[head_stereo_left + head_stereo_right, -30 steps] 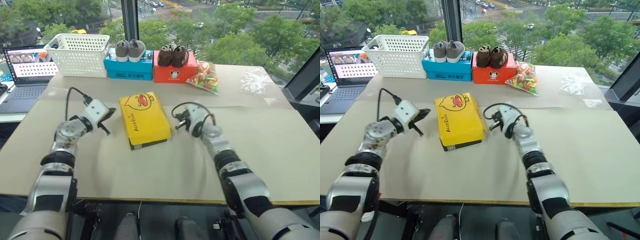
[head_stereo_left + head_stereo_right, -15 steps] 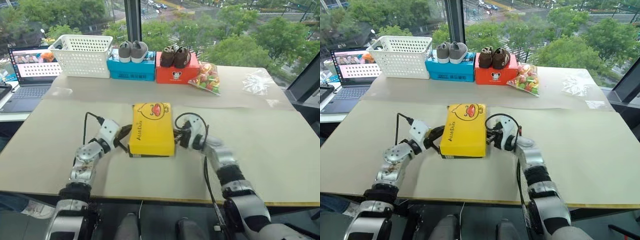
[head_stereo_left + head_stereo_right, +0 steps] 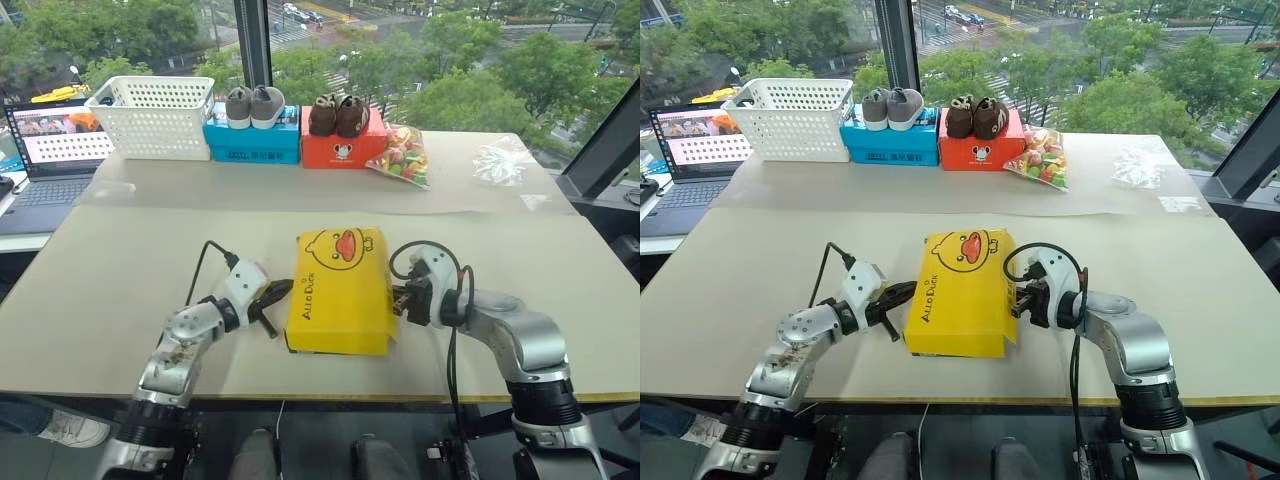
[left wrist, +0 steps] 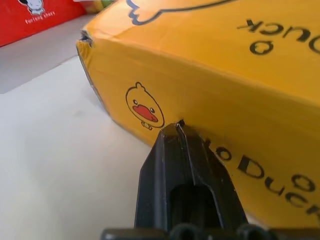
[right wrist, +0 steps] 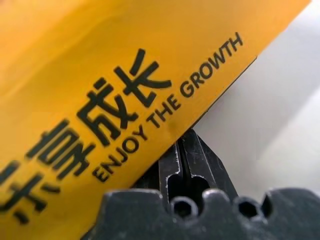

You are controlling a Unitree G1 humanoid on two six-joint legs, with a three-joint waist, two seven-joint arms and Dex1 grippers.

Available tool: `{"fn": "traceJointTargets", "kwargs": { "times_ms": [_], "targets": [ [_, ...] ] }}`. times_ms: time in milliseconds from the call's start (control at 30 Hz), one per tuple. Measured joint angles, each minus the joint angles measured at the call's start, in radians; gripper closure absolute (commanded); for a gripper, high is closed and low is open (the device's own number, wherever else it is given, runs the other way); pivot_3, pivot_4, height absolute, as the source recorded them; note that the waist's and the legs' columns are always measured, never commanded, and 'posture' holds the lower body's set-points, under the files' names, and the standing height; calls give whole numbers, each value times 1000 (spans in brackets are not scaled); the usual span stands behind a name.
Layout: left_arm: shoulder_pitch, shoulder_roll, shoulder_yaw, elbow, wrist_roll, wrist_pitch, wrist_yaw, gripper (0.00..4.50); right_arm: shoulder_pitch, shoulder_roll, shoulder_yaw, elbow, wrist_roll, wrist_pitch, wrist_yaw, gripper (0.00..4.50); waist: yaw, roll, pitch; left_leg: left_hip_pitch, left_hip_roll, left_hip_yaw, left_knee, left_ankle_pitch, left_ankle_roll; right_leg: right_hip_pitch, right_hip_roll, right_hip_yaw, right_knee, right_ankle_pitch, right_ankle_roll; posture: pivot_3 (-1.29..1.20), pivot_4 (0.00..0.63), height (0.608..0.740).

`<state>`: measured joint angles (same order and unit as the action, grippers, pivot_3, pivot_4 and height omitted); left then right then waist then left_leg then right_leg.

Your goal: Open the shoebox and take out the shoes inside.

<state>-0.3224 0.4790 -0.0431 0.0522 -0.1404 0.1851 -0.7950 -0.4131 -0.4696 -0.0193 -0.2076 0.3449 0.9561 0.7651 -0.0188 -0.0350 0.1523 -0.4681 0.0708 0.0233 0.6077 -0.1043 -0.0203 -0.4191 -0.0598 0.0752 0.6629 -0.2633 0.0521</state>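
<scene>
The yellow shoebox (image 3: 340, 290), duck face and black lettering on its lid, lies closed near the table's front edge. My left gripper (image 3: 283, 290) is shut, its tip against the box's left side; the left wrist view has its fingers (image 4: 180, 150) pressed together at the yellow wall (image 4: 210, 85) beside a small duck print. My right gripper (image 3: 398, 298) is shut too, tip against the box's right side, under the lid's edge (image 5: 125, 100) in the right wrist view. The shoes are visible.
Along the back stand a white basket (image 3: 152, 115), a blue box (image 3: 250, 140) bearing grey shoes, a red-orange box (image 3: 335, 145) bearing brown shoes, a bag of sweets (image 3: 402, 160) and clear wrapping (image 3: 500, 162). A laptop (image 3: 45, 150) sits at the left.
Both grippers have closed in on the shoebox from either side and drawn it toward the table's front edge, turning it straight. The camera has shifted as well.
</scene>
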Motion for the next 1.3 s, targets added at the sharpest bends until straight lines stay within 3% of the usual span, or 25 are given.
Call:
{"fn": "traceJointTargets", "kwargs": {
  "times_ms": [133, 267, 367, 400, 500, 533, 800, 867, 1000, 1133, 1300],
  "targets": [
    [-111, 113, 28, 140, -1, -56, -70, 4500, -4, -37, -60, 85, 35, -40, 23, 4479, 7, -2, 1, -1, 0, 0, 0, 0, 0, 0, 0, 0, -1, 0, 0, 0, 150, 740],
    [-231, 227, 76, 250, -4, -118, -147, 4500, -6, -229, -1, 141, -50, -78, 42, 4479, 13, -1, 1, -2, -1, 1, -1, 0, 0, -1, -1, 0, -4, -1, 1, 0, 150, 740],
    [-257, 269, 76, 248, -38, -111, -245, 4500, -45, -302, 21, 113, -48, -76, 88, 4479, 5, -1, 1, -3, 0, 1, -2, -1, 1, -3, -1, 0, -3, -2, -1, 0, 150, 740],
    [-262, 276, 76, 235, -56, -106, -274, 4251, -56, -322, 26, 95, -47, -76, 104, 4494, 2, -1, 1, -4, 0, 1, -3, -1, 1, -3, -1, 0, -3, -2, -1, 0, 150, 740],
    [-272, 312, 76, 188, -119, -44, -360, 3654, -88, -381, 27, 51, -25, -76, 158, 3792, 0, -1, 1, -3, 0, 1, -3, -1, 1, -3, 0, 0, -2, -4, -1, 0, 150, 740],
    [-276, 332, 78, 175, -141, -18, -391, 3138, -93, -394, 26, 42, -11, -75, 175, 3342, 0, -1, 1, -3, 0, 1, -2, -1, 1, -2, 0, -1, -2, -4, -1, 0, 150, 740],
    [-321, 475, 130, 27, -336, 271, -542, 454, -105, -492, -37, -29, 114, -68, 294, 590, 6, -1, 2, -3, 0, 1, -1, -1, 1, -1, -1, -1, -1, -5, 0, 0, 150, 740],
    [-320, 504, 130, -30, -389, 366, -573, 27, -90, -517, -47, -56, 144, -65, 319, 64, 6, -1, 2, -3, 0, 1, -1, -1, 1, -2, -1, -1, -1, -5, 0, 0, 150, 740],
    [-338, 570, 125, -146, -474, 544, -599, 27, -30, -547, -30, -65, 142, -70, 336, 64, 6, -1, 2, -2, 0, 1, 0, -1, 2, -1, -1, -1, 0, -6, 1, 0, 150, 740],
    [-377, 580, 124, -200, -530, 612, -599, 27, 0, -546, 22, -27, 84, -116, 310, 64, 5, -1, 2, -2, 0, 1, 1, -1, 1, -2, -1, 0, 0, -8, 3, 0, 150, 740],
    [-403, 681, 125, -235, -533, 626, -632, 0, -1, -525, 86, 46, 53, -145, 326, 1442, -2, -1, 3, -1, 0, 1, -1, -1, 2, -2, 0, 0, 1, -8, 2, 0, 150, 740]
  ]
}}
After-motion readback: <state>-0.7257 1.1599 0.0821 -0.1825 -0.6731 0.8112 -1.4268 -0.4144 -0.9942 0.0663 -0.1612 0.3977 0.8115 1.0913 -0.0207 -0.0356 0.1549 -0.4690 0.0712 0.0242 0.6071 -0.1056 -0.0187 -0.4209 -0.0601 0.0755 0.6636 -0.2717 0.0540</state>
